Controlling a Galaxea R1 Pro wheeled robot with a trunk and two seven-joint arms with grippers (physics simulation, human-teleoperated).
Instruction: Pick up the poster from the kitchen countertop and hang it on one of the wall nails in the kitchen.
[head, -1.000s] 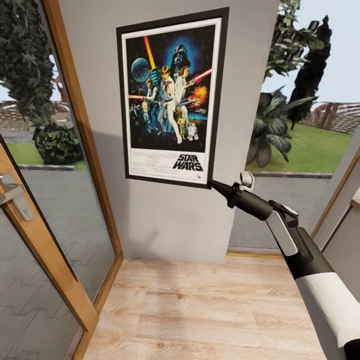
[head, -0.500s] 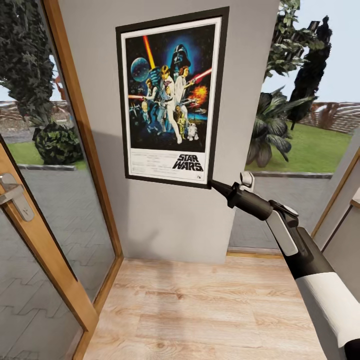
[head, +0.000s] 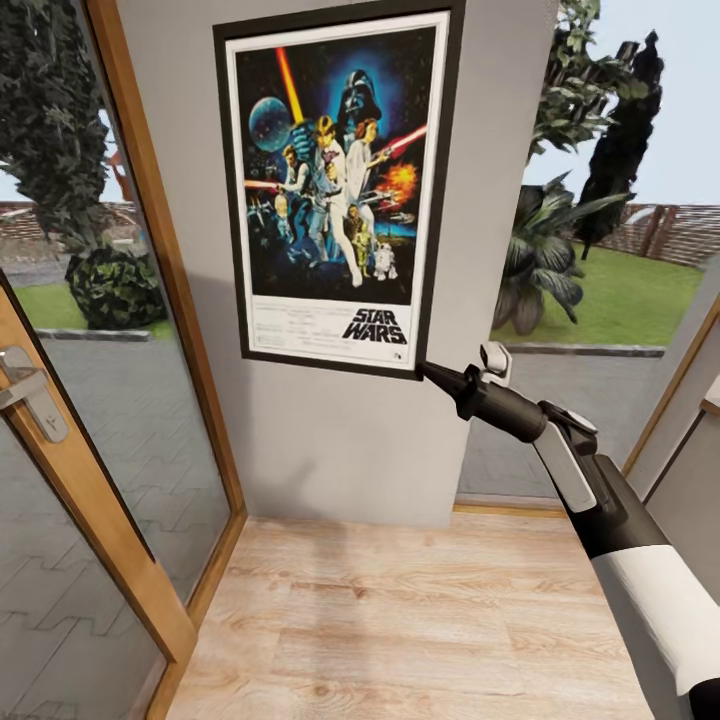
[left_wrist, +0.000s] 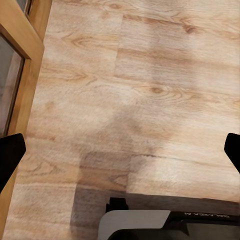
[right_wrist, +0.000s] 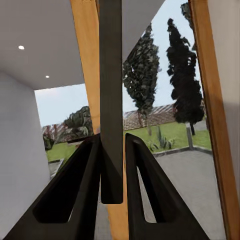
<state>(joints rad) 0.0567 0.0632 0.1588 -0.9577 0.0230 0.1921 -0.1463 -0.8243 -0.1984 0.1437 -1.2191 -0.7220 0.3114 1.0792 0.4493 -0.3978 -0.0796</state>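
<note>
The right gripper (head: 428, 372) is clamped on the lower right corner of the poster (head: 335, 185), its fingers (right_wrist: 85, 185) pinching the frame edge. The poster is held upright in the air in front of the grey wall (head: 340, 450). The left gripper (left_wrist: 120, 150) hangs spread wide over the wooden floor (left_wrist: 150, 75)

the right gripper carries the poster (head: 335, 190), off the grey wall.

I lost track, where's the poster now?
In the head view, the poster is held in the air in front of the grey wall, its lower right corner pinched by the right gripper.
</note>
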